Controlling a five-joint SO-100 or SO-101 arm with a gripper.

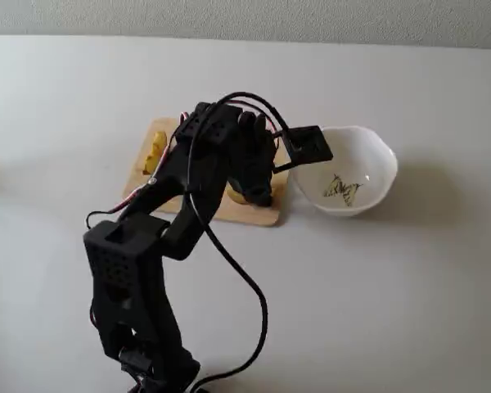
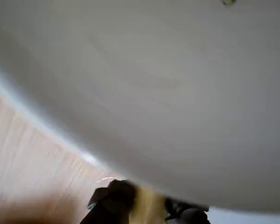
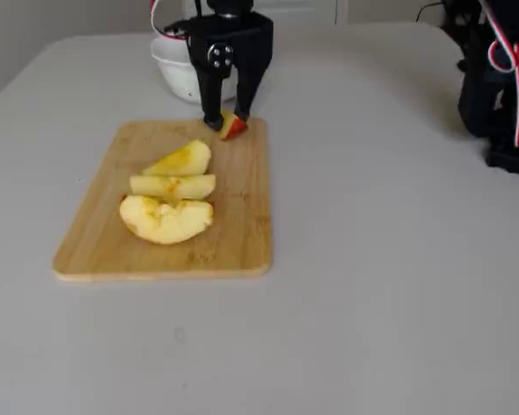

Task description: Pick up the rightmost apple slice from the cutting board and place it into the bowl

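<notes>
**Apple slice pinched at the bowl end of the board**

The rightmost apple slice [image 1: 239, 195] shows in a fixed view only as a small yellow patch under the black arm, on the cutting board [image 1: 258, 214] at the end nearest the bowl [image 1: 368, 155]. The bowl sits on the table just right of the board, with a dark-and-yellow mark inside. More yellow slices [image 1: 154, 153] lie at the board's far left end.

In the wrist view, the gripper [image 2: 147, 207] sits at the bottom edge, its dark fingers on either side of a blurred yellow piece. The bowl's white wall [image 2: 177, 93] fills most of the frame; wood grain runs along the lower left.

In another fixed view, the gripper [image 3: 227, 124] points straight down, clenched on the slice [image 3: 233, 126], which shows a red skin edge and rests at the board's [image 3: 242, 251] far edge, right before the bowl [image 3: 175, 76]. Three slices [image 3: 169, 194] lie mid-board, apart from it.
</notes>
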